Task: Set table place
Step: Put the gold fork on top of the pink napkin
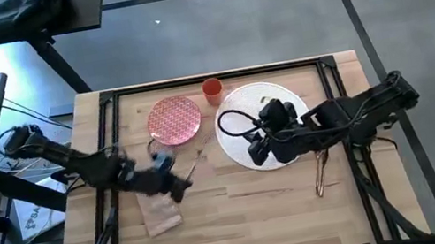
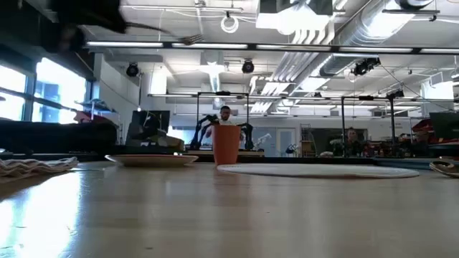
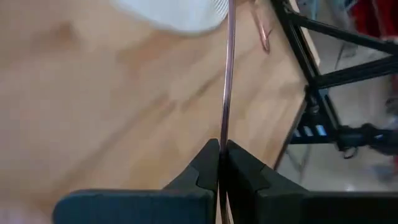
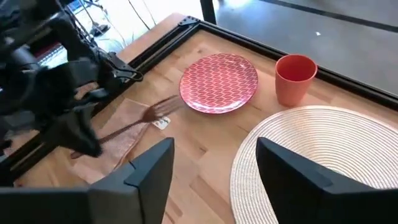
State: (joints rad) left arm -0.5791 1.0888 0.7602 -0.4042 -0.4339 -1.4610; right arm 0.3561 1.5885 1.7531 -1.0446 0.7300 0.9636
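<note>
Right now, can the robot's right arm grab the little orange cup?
Probably yes. The right end effector is open above the round white woven placemat, and the small orange cup stands just beyond the mat's edge with nothing between them.

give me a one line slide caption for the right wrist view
Open right gripper hovers over the white placemat while the left gripper holds a copper fork near the red plate and orange cup.

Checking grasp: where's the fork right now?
The fork is off the table, clamped in the left pincer, in the high view just above the beige napkin and below the red plate.
</note>
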